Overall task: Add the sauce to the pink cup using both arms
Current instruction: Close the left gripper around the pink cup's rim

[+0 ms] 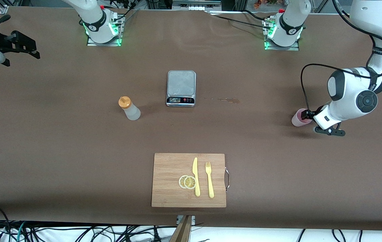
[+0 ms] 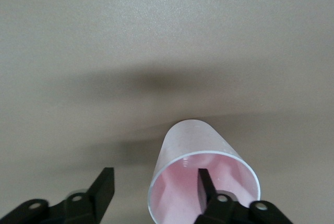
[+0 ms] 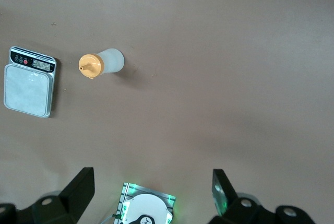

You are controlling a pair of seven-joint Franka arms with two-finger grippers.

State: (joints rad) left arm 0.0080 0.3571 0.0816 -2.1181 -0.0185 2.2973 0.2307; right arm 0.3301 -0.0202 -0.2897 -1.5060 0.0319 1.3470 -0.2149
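Covering nearly the whole front view, the brown table [image 1: 60, 141] carries everything else. The left arm [image 1: 352, 95] bends down over its own end of the table; a short line of writing on its upper link cannot be read. The right arm [image 1: 91, 20] waits high above its base, mostly cut off by the picture's edge.

The wooden cutting board [image 1: 170, 188] lies near the front camera's edge of the table, well apart from both claws. On it rest a yellow knife [image 1: 196, 176], a yellow fork [image 1: 209, 179] and two lemon slices [image 1: 187, 182].

The kitchen scale [image 1: 181, 88] sits in the middle of the table; its display and buttons are too small to read. In the right wrist view it lies far below the right gripper [image 3: 151, 190], whose fingers stand wide apart with nothing between them.

The sauce [image 1: 129, 108] stands upright on the table, beside the scale on the right arm's side, also far below the right gripper and untouched.

The pink cup [image 1: 299, 118] stands on the table at the left arm's end. The left gripper [image 2: 154, 190] is at the cup: one finger [image 2: 206, 187] is inside the rim, the other finger [image 2: 102, 187] is outside with a gap to the wall. The jaws are partly open and do not yet pinch the cup. In the front view the gripper hides part of the cup's rim.

A small wet stain [image 1: 228, 99] marks the table beside the scale.
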